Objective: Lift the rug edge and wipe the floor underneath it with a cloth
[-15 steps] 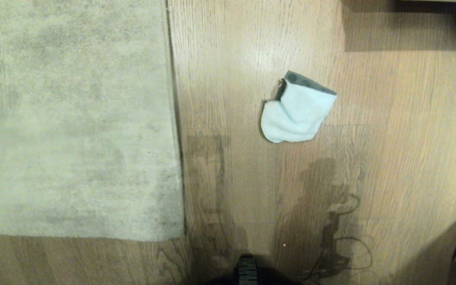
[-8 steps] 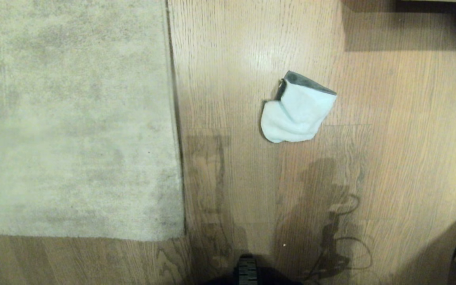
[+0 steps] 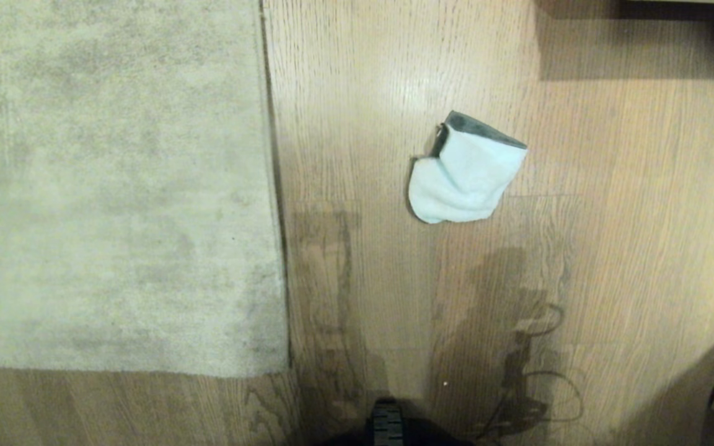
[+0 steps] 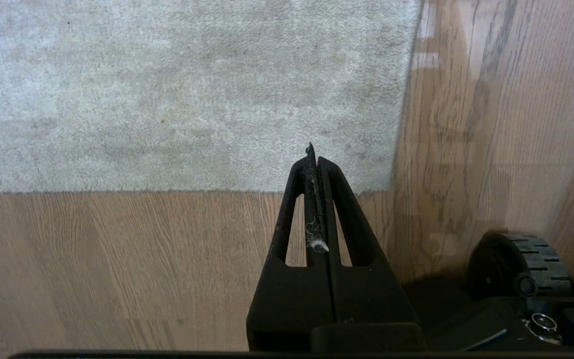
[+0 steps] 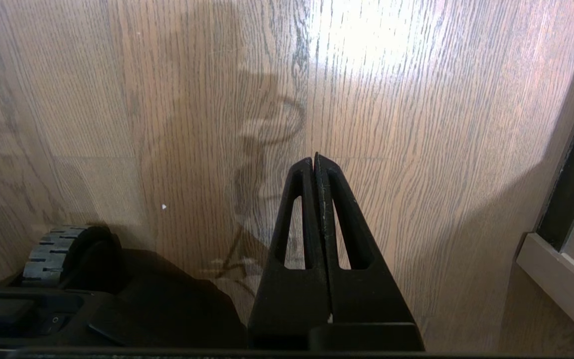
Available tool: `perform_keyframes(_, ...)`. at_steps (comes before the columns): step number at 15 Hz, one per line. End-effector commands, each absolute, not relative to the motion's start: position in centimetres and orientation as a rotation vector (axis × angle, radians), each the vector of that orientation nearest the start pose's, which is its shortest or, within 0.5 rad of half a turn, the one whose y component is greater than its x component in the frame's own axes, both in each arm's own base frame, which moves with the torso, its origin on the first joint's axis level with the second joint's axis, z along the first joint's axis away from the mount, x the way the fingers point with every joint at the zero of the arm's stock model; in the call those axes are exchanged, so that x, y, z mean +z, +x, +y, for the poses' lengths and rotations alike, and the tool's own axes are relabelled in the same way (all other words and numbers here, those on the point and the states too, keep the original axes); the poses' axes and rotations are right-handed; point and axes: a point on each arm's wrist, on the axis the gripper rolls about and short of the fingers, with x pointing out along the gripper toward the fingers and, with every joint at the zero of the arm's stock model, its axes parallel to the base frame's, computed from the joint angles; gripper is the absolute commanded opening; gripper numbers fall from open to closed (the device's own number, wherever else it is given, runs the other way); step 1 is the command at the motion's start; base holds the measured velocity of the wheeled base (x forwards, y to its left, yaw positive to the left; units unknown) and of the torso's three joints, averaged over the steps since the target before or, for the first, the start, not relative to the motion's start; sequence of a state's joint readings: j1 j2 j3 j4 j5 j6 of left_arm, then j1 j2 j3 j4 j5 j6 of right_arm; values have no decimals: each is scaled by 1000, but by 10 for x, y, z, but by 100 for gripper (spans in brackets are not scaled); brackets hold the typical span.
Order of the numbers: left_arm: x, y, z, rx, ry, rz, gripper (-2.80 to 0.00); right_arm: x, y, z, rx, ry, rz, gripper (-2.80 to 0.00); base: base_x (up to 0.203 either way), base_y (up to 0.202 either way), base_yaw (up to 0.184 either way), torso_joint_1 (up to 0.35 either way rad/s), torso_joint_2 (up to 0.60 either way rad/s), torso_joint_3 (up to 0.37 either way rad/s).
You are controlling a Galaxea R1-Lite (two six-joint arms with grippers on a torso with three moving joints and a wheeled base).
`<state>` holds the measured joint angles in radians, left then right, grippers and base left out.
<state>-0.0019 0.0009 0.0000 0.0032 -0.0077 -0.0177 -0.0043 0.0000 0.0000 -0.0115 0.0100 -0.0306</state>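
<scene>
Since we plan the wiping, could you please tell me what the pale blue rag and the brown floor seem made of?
The pale blue-white fluffy cloth looks like soft microfibre or terry: matte, napped, folding limply. The light brown plank floor looks like wood or wood-look laminate: dark grain lines, slight sheen under the light.

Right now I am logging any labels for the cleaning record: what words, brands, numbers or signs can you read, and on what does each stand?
None can be read in any view.
The cloth, the rug edge, the floor, the left hand and the right hand show no print.
</scene>
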Motion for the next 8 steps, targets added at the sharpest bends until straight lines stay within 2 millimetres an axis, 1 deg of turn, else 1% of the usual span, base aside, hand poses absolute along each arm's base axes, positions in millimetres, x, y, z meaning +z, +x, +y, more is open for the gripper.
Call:
perform_keyframes(1, 75, -23, 0, -9, -18, 5, -280, 77, -23, 0, 6, -31, -11, -280, 0, 0, 0, 0, 0, 0)
perform_keyframes(8, 75, -23, 0, -9, -18, 3, -280, 77, -23, 0, 6, -31, -11, -280, 0, 0, 0, 0, 0, 0)
